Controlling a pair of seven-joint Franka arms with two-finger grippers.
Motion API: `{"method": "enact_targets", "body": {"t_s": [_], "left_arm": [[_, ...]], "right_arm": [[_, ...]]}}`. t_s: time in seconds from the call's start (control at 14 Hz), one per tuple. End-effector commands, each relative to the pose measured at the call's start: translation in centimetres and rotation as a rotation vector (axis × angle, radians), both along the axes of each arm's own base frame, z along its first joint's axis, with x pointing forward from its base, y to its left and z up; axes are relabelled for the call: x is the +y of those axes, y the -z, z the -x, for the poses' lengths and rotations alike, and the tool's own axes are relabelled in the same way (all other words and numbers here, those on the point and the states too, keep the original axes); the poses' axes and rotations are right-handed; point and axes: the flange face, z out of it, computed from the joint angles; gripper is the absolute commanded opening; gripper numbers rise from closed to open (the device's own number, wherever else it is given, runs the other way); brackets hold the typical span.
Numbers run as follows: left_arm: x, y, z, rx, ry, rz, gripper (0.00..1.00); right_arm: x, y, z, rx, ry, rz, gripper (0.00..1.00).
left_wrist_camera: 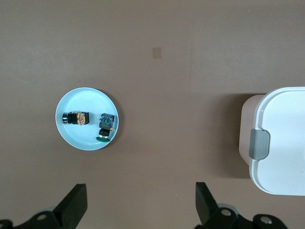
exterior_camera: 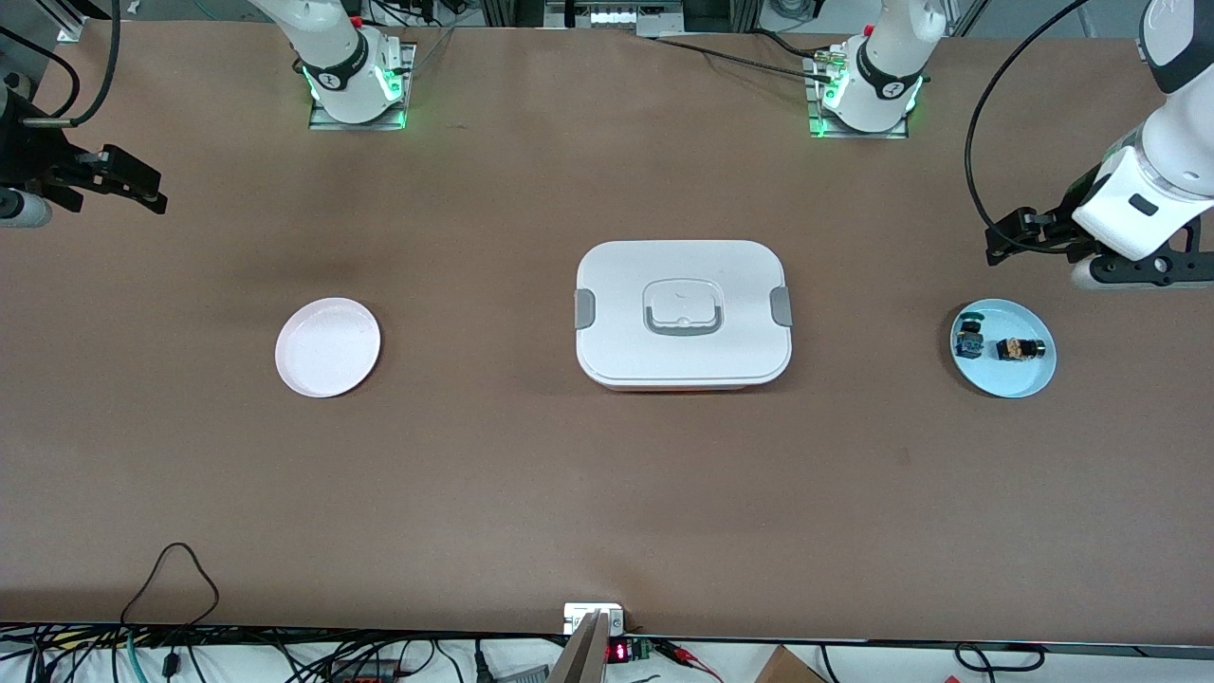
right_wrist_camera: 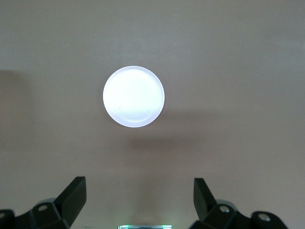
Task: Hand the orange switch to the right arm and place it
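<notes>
The orange switch (exterior_camera: 1020, 349) (left_wrist_camera: 75, 118) lies on its side in a light blue plate (exterior_camera: 1005, 387) (left_wrist_camera: 81, 138) at the left arm's end of the table. A blue-bodied switch (exterior_camera: 969, 339) (left_wrist_camera: 106, 126) lies beside it in the same plate. My left gripper (exterior_camera: 1005, 237) (left_wrist_camera: 140, 200) hangs open and empty over bare table next to that plate. My right gripper (exterior_camera: 142, 185) (right_wrist_camera: 139, 198) hangs open and empty over bare table at the right arm's end, beside an empty white plate (exterior_camera: 327, 346) (right_wrist_camera: 134, 96).
A closed white lunch box (exterior_camera: 683, 313) (left_wrist_camera: 281, 143) with grey side clips stands in the middle of the table between the two plates. Cables and a small display (exterior_camera: 616, 651) run along the table edge nearest the front camera.
</notes>
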Motion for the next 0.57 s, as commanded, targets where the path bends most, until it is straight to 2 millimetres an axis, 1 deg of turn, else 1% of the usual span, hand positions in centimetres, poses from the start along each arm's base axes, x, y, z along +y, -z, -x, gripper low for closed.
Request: {"method": "enact_targets", "body": {"t_s": [0.0, 0.5], "left_arm": [[-0.07, -0.56, -0.05, 0.002, 0.017, 0.011, 1.0], [0.02, -0.49, 0.04, 0.011, 0.015, 0.01, 1.0]], "right_arm": [[0.1, -0.69, 0.25, 0.0, -0.007, -0.008, 1.0], [0.1, -0.69, 0.25, 0.0, -0.007, -0.008, 1.0]]}}
